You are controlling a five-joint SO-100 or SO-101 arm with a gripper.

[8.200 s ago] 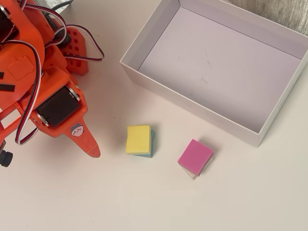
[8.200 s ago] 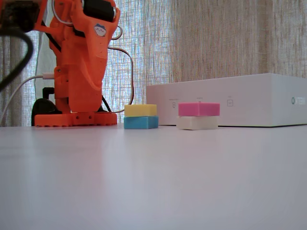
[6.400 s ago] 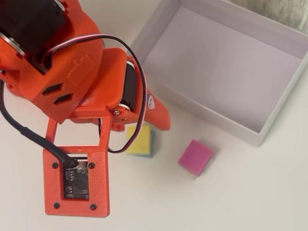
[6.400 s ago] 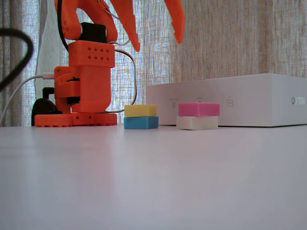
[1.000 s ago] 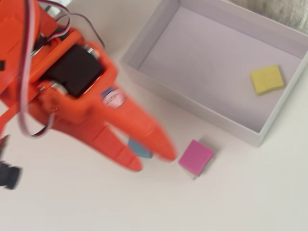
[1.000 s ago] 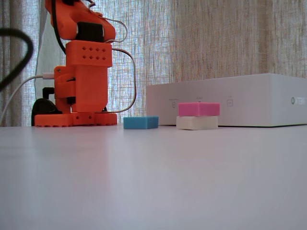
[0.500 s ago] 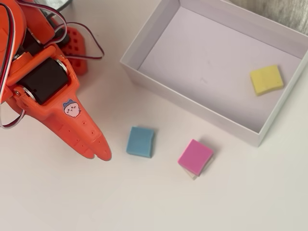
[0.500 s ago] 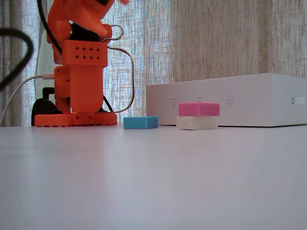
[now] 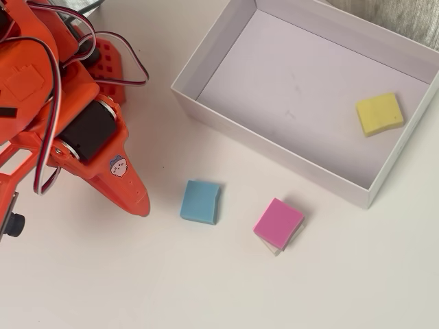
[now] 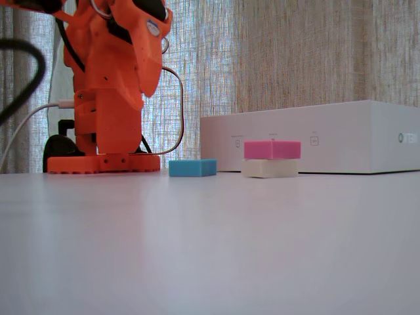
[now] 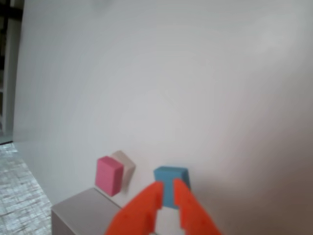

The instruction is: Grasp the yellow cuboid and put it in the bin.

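Note:
The yellow cuboid (image 9: pixel 379 113) lies flat on the floor of the bin (image 9: pixel 274 147), near its right wall in the overhead view. It is hidden behind the bin's wall (image 10: pixel 315 136) in the fixed view and out of the wrist view. My orange gripper (image 9: pixel 140 204) is at the left of the table, far from the bin, with its jaws together and nothing between them. In the wrist view the gripper (image 11: pixel 167 187) points toward the blue block, and a corner of the bin (image 11: pixel 80 211) shows at the bottom left.
A light-blue block (image 9: pixel 200 201) lies on the table just right of the gripper tip. A pink block (image 9: pixel 278 223) rests on top of a cream block (image 9: pixel 274 248) in front of the bin. The arm's base (image 10: pixel 104 163) stands at the left.

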